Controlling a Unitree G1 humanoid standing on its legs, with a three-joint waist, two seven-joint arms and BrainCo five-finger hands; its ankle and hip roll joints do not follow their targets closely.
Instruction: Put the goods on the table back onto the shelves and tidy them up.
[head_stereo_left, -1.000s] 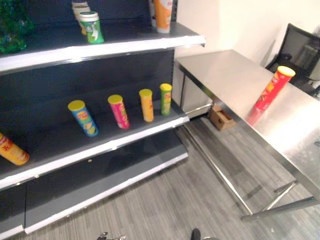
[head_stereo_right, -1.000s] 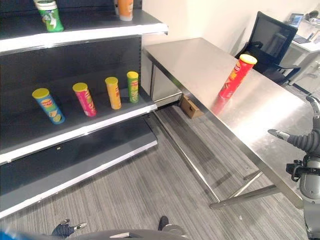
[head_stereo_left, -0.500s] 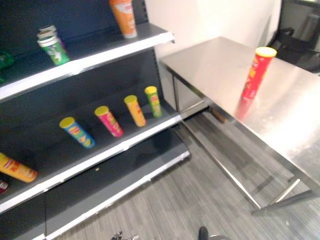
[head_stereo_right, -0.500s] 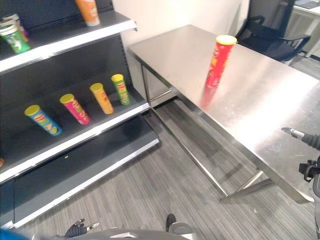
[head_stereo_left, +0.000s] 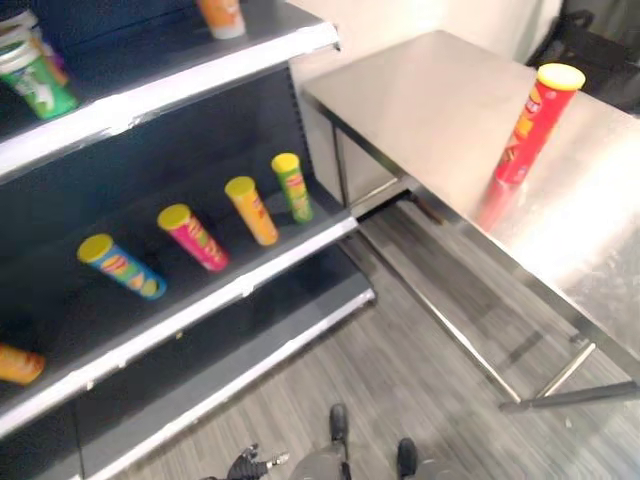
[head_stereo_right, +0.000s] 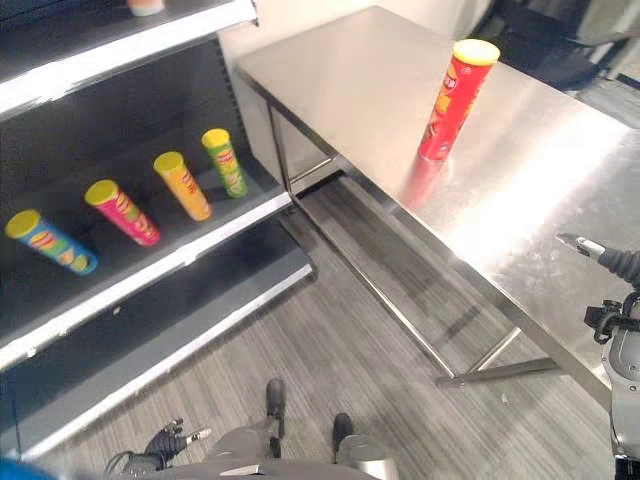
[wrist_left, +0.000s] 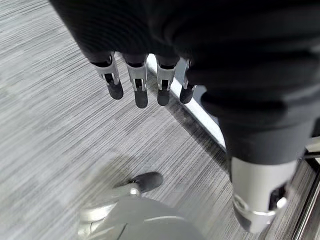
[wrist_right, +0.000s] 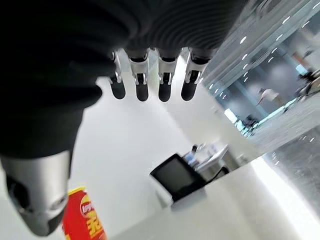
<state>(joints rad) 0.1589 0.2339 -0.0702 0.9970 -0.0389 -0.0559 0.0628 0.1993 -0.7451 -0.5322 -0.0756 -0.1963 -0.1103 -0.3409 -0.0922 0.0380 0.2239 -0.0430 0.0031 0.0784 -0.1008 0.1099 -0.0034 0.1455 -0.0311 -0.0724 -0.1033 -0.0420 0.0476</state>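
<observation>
A tall red chip can (head_stereo_left: 527, 125) with a yellow lid stands upright on the steel table (head_stereo_left: 430, 90), and it also shows in the right wrist view as the red can (wrist_right: 84, 220). My right hand (head_stereo_right: 622, 264) hovers over the table's near right part, well short of the can, fingers (wrist_right: 141, 80) straight and holding nothing. My left hand (wrist_left: 137, 82) hangs over the grey floor beside the shelf base, open and empty. On the middle shelf (head_stereo_left: 250, 288) lean a blue can (head_stereo_left: 122, 268), a pink can (head_stereo_left: 195, 238), an orange can (head_stereo_left: 250, 210) and a green can (head_stereo_left: 290, 187).
The upper shelf (head_stereo_left: 150, 95) carries a green can (head_stereo_left: 35, 80) and an orange one (head_stereo_left: 222, 15). Another orange can (head_stereo_left: 15, 365) stands at the middle shelf's far left. A black office chair (head_stereo_right: 540, 40) stands behind the table. Grey floor separates shelf and table.
The camera has tilted and shifted, so the whole scene sits differently. The red can and the shelf cans stay where they were. My right hand has moved lower over the table.
</observation>
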